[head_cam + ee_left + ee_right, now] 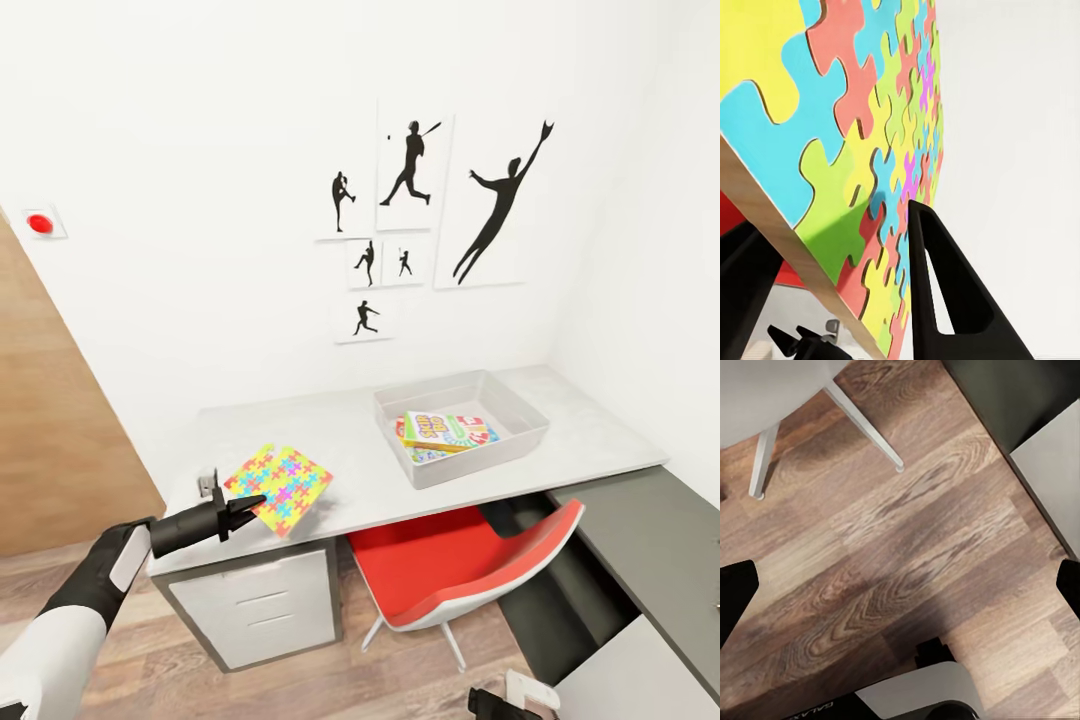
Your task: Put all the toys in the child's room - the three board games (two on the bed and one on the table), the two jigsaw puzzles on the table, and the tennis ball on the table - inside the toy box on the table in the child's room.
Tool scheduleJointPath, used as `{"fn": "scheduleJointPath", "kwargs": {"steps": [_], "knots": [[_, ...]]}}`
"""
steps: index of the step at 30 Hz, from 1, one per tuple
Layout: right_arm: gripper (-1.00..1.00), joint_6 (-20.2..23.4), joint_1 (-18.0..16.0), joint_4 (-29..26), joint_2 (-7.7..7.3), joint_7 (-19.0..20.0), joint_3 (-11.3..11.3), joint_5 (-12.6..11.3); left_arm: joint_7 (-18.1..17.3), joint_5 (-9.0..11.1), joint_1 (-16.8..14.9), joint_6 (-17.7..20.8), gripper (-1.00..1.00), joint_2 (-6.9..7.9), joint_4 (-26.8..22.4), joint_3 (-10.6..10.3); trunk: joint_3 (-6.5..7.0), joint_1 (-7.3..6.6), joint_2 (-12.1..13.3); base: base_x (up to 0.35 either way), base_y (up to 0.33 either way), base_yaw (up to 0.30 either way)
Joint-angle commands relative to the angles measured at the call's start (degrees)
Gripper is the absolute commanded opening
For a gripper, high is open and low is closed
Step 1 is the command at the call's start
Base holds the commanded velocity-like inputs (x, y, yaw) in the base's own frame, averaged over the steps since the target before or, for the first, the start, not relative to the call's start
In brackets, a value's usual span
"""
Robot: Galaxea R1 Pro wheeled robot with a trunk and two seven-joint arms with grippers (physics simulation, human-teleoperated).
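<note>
Left gripper (250, 507) was clamped on the near edge of a jigsaw puzzle (282, 486), one finger (945, 292) lying over the patterned face and the other under it, as the left wrist view showed. The puzzle stood tilted above the near left corner of the table (340, 440); whether its far edge touched the top could not be told.

The toy box (530, 420) sat well apart from it, toward the far right of the pale top, with its long axis running roughly along the table's back edge. Inside lay a Skip-Bo board game (450, 430) on another printed box whose title was hidden. From the held puzzle the box lay to the robot's right and a little farther back, so the coming move looked like a sideways carry across the table, with the flat square brought level before release so that it would clear the near rim.

The left arm was plainly the nearer one, already holding the piece. The right gripper (900, 585) hung low beside the red chair (470, 560), pointing down at the wood floor (907, 532), its fingers spread wide and empty. The risk seemed to be the puzzle's corner catching the sloped wall of the box.
</note>
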Motion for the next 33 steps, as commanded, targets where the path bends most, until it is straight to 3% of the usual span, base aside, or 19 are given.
{"fn": "scheduleJointPath", "kwargs": {"steps": [1, 18, 33], "knots": [[1.00, -0.18, -0.04, -0.05, -0.02, -0.26, 0.49, -0.61, -0.17, -0.09, -0.04, 0.20, -1.00, -0.01, 0.01, 0.07, -0.06, 0.03, -0.11, 0.000, 0.053, -0.149], [1.00, -0.08, -0.04, -0.06, 0.04, -0.34, 0.58, -0.61, -0.27, -0.10, -0.04, 0.08, -1.00, -0.01, 0.01, 0.09, 0.97, 0.03, -0.11, 0.015, 0.010, -0.193], [1.00, -0.16, -0.04, -0.04, -0.17, -0.37, 0.52, -0.61, -0.28, -0.10, -0.04, -0.11, -1.00, 0.06, 0.01, 0.18, 1.00, 0.03, -0.11, 0.000, 0.000, -0.007]]}}
